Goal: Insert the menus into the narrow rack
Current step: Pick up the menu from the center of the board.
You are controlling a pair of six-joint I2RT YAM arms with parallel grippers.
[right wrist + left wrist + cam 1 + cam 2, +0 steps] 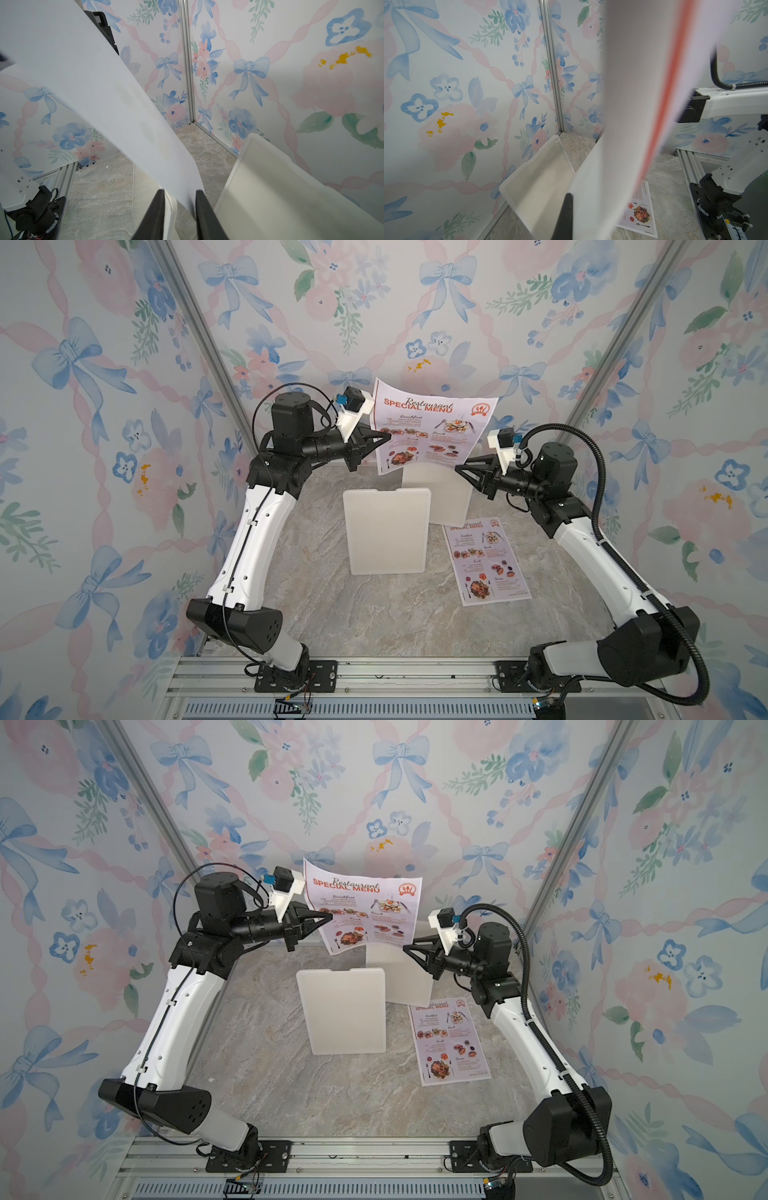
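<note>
One menu (pixel 432 423) hangs upright and curved in the air at the back, above two white racks. My left gripper (pixel 386 434) is shut on its left edge; in the left wrist view one finger (pixel 566 209) shows beside the blurred sheet (pixel 633 104). My right gripper (pixel 180 193) is open, and the sheet's lower right corner (pixel 187 176) hangs between its fingers, touching at most one. The thin narrow rack (pixel 386 531) stands at mid-table; its top corner (pixel 171 207) lies under the right fingers. A second menu (pixel 486 560) lies flat on the table at the right.
A deeper white rack (pixel 449 497) stands just behind the thin one, near the back wall (pixel 537 182). Floral walls close in the marble table (pixel 332 614) on three sides. Both arm bases sit on the metal rail (pixel 415 672) at the front.
</note>
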